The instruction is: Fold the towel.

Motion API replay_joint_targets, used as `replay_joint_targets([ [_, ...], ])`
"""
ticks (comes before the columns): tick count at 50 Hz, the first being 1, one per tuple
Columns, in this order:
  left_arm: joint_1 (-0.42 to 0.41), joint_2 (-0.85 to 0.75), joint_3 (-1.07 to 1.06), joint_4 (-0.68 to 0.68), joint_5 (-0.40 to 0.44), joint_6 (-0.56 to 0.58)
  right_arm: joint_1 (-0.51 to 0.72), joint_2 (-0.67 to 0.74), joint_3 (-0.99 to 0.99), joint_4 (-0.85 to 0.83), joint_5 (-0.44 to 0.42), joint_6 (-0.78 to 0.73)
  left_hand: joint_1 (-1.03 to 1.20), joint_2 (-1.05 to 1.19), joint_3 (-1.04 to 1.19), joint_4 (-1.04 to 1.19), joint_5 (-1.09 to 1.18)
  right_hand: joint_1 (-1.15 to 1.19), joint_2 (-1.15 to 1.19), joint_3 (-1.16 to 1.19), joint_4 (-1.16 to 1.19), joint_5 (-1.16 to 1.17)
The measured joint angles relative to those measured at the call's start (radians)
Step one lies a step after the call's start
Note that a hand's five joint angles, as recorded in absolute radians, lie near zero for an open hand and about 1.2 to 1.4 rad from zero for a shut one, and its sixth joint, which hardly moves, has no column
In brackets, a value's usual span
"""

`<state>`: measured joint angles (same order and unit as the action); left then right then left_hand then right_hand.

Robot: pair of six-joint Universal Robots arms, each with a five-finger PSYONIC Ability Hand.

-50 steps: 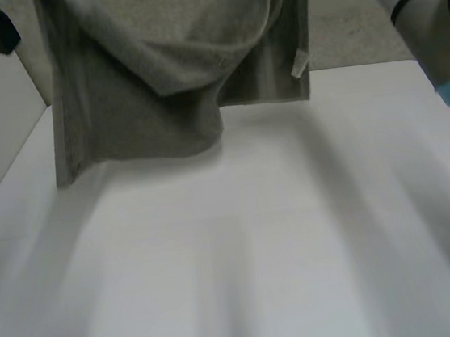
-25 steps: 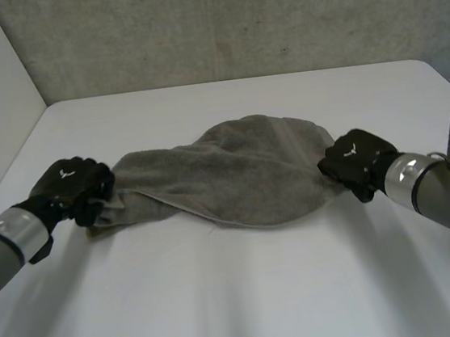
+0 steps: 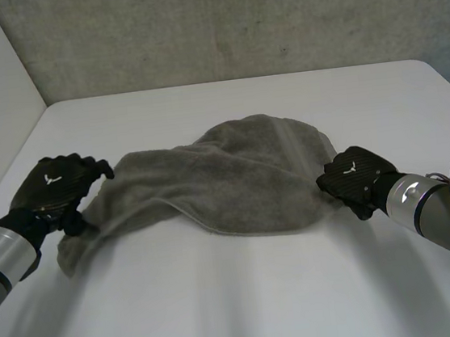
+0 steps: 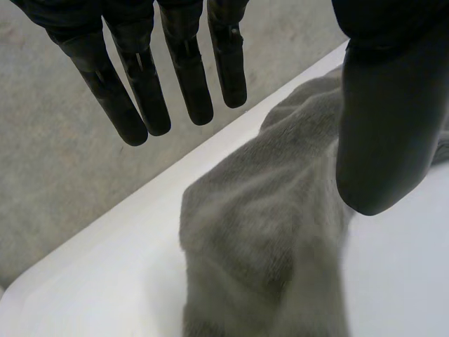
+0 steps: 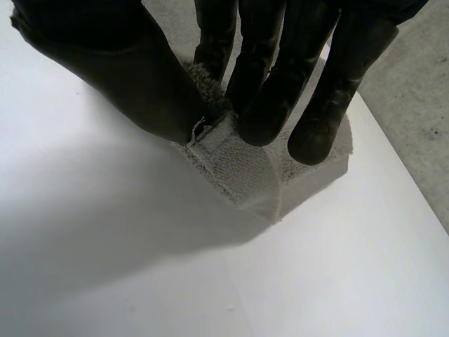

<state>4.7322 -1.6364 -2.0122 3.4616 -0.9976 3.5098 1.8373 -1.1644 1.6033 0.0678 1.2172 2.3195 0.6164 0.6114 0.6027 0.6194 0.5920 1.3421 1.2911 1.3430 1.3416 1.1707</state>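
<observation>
The towel (image 3: 226, 180) lies in a rumpled, half-gathered heap on the white counter (image 3: 257, 303), stretched between the two arms. Its right end is pinched by the right robot hand (image 3: 354, 176), whose thumb and fingers are closed on a hemmed corner (image 5: 224, 151) (the woven band is seen plainly in the right wrist view). The left robot hand (image 3: 55, 186) is held wide over the left end, with fingers straight and nothing gripped. The cloth trails out beneath its palm.

The step in hand is judged to be the taking of the left end. It is best done by seeking a true corner rather than a bunched handful, so that the edge can be drawn taut against the right-hand grip. The pinch at the right should not be loosened, and the cloth should be spread flat before any fold is laid.
</observation>
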Motion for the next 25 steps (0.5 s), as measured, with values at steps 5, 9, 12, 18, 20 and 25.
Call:
replay_joint_targets([
  [5,-0.060,0.000,0.009,0.015,-0.051,-0.003,0.001,0.001,0.005,0.000,-0.001,0.000,0.000,0.000,0.000,0.000,0.001,0.000,0.000,0.000,0.000,0.000],
  [9,-0.102,-0.028,0.036,0.030,-0.128,0.001,0.002,0.001,0.009,0.000,-0.001,-0.001,0.000,0.000,0.000,0.000,0.002,0.000,0.000,0.000,0.000,0.000],
  [12,-0.133,-0.071,0.069,0.038,-0.197,0.006,0.002,0.002,0.014,0.000,-0.001,-0.002,0.000,0.000,0.000,0.000,0.005,0.000,0.000,0.000,0.000,0.000],
  [18,-0.173,-0.128,0.104,0.012,-0.266,0.011,-0.001,0.004,0.019,0.000,-0.003,-0.004,0.000,0.001,0.002,0.000,0.006,0.000,0.000,0.000,0.000,0.000],
  [20,-0.180,-0.136,0.104,-0.006,-0.273,0.010,-0.002,0.004,0.020,0.000,-0.003,-0.004,0.000,0.001,0.002,0.000,0.006,0.000,0.000,0.000,0.000,0.000],
  [25,-0.197,-0.141,0.076,-0.067,-0.274,0.011,-0.005,0.006,0.020,0.000,-0.004,-0.005,0.000,0.003,0.003,0.000,0.016,0.000,0.000,0.000,0.000,0.000],
])
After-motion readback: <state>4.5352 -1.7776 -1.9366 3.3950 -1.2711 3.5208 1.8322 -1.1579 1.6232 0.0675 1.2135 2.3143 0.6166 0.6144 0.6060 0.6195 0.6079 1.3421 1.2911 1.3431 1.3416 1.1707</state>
